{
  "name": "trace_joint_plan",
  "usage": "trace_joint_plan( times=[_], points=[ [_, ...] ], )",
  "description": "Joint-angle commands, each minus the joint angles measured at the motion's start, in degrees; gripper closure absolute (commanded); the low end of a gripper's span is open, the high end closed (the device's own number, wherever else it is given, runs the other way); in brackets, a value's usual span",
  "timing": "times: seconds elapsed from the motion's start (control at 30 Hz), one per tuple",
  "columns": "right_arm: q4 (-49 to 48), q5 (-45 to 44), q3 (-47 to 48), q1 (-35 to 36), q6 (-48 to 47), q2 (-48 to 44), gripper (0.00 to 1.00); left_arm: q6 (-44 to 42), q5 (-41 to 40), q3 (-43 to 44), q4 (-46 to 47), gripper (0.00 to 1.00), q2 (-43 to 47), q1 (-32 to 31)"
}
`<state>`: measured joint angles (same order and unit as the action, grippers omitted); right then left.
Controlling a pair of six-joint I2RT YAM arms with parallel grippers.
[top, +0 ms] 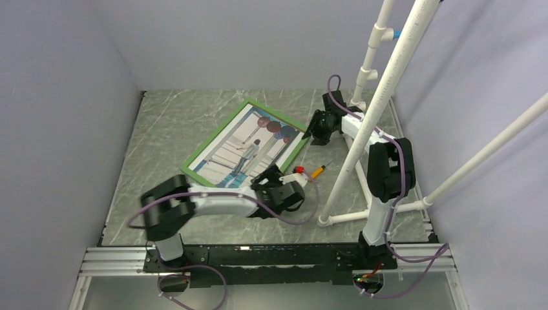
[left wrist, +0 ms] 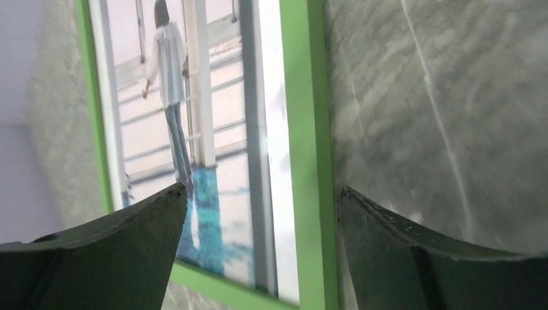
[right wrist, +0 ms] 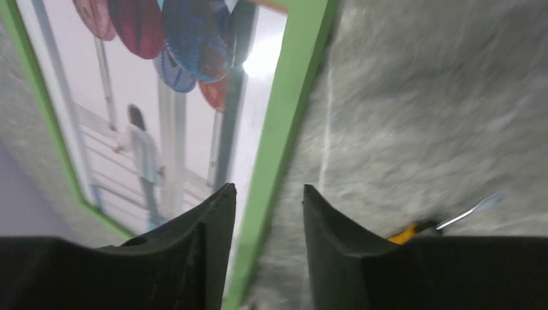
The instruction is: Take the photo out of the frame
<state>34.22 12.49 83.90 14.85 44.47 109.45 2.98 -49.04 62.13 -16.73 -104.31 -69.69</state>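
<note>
Closest to the near edge of the table (top: 161, 129), the left gripper (left wrist: 262, 190) hangs over the frame (left wrist: 304, 129). Its jaws are spread wide and hold nothing. One finger stands over the photo (left wrist: 213, 97) and the other over the bare table, so the green rail runs between them. This rail is the long side which faces the right edge of the table. The frame's nearest corner shows just under the gripper.

Just to the right of this rail, a screwdriver (top: 318, 172) with an orange handle lies on the table. It is beside a small red and white part of the left gripper.

The frame lies flat in the middle of the table, turned diagonally, and the photo is inside it, face up.

Further along the same rail, near the balloons in the photo, is the right gripper (right wrist: 268, 188). Its jaws are a little apart, one on each side of the rail. Grey table shows between the rail and the outer finger, so it grips nothing.
</note>
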Motion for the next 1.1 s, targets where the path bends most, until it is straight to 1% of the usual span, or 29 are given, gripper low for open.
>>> trace_joint_plan(
  times=[0.0,0.07,0.1,0.13,0.2,0.27,0.3,0.37,0.43,0.53,0.8,0.9,0.93,1.07],
  points=[
    [-5.6,-2.3,-1.0,-1.0,-12.8,-2.7,0.42,8.9,15.1,-5.2,-0.4,0.07,17.4,0.7],
    [-5.7,-1.9,-0.5,-1.4,-14.1,-1.8,0.20,11.9,21.1,-7.0,-1.6,0.05,22.1,2.7],
    [-5.7,-2.0,-0.1,-1.3,-14.6,-1.2,0.13,13.9,23.3,-8.2,-2.0,0.05,24.1,3.8],
    [-5.9,-2.5,0.1,-1.3,-14.7,-0.8,0.09,15.3,25.6,-9.6,-2.1,0.05,26.5,5.3],
    [-5.7,-4.5,1.0,-1.4,-13.5,1.0,0.07,18.5,31.9,-12.9,-1.3,0.05,31.8,9.2],
    [-2.4,-7.3,3.8,-1.4,-9.7,3.5,0.12,21.0,36.3,-15.7,-0.7,0.05,35.8,12.8],
    [0.1,-9.1,5.9,-1.3,-6.8,5.1,0.13,21.6,36.9,-16.6,-0.9,0.05,37.4,13.9],
    [4.5,-12.1,9.2,-0.7,-2.4,7.9,0.14,21.7,36.1,-17.9,-1.2,0.05,40.6,14.9],
    [6.2,-14.0,11.0,0.0,0.2,9.6,0.16,21.5,35.6,-18.9,-0.9,0.04,42.7,15.8],
    [5.7,-15.7,11.7,1.0,2.2,10.7,0.17,21.4,36.6,-20.0,0.2,0.04,44.0,17.0],
    [13.5,-22.6,21.3,3.7,3.5,17.5,0.22,23.1,40.6,-23.1,5.7,0.05,42.9,17.1],
    [17.6,-25.2,24.2,4.3,3.9,19.9,0.29,23.5,41.2,-23.7,6.8,0.05,42.9,17.1],
    [18.5,-26.2,24.7,4.5,4.0,20.5,0.30,23.5,41.2,-23.6,6.9,0.05,42.9,17.1],
    [21.2,-28.6,27.4,5.6,2.8,23.1,0.45,22.8,40.7,-23.4,7.2,0.04,43.1,17.1]
  ],
)
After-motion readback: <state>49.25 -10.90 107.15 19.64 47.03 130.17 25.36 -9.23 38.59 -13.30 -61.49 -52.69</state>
